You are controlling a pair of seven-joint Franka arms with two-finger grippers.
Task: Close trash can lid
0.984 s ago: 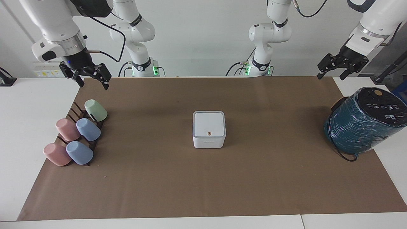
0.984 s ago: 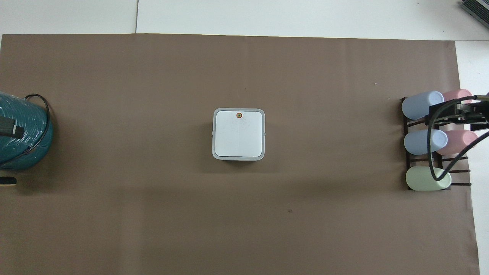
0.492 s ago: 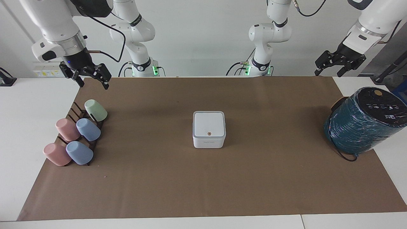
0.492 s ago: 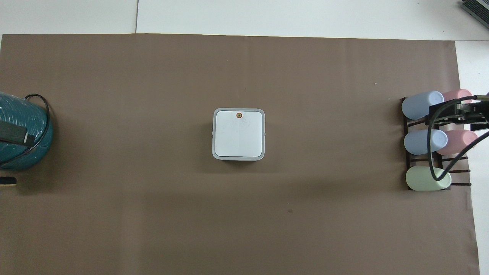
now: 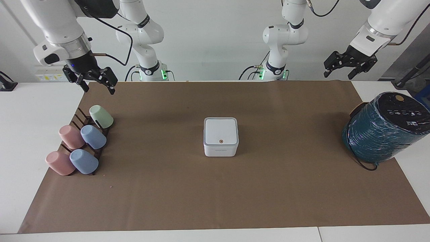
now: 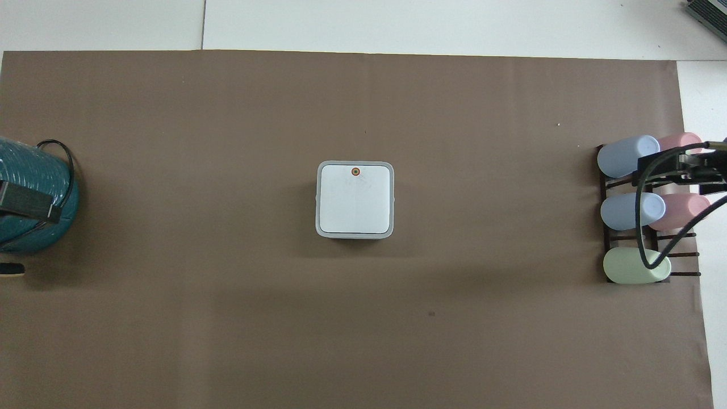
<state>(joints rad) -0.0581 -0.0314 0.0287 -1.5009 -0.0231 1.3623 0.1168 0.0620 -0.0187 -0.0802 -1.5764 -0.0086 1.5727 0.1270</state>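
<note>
The trash can (image 5: 221, 145) stands mid-sheet on the brown paper (image 5: 215, 188), its lid (image 5: 220, 131) lying flat and shut, the orange dot toward the edge farther from the robots. The left gripper (image 5: 338, 70) hangs in the air over the table's edge at the left arm's end, near the teal appliance (image 5: 386, 129), fingers spread and empty. The right gripper (image 5: 99, 85) hangs above the cup rack at the paper's side, fingers likewise apart and empty.
</note>
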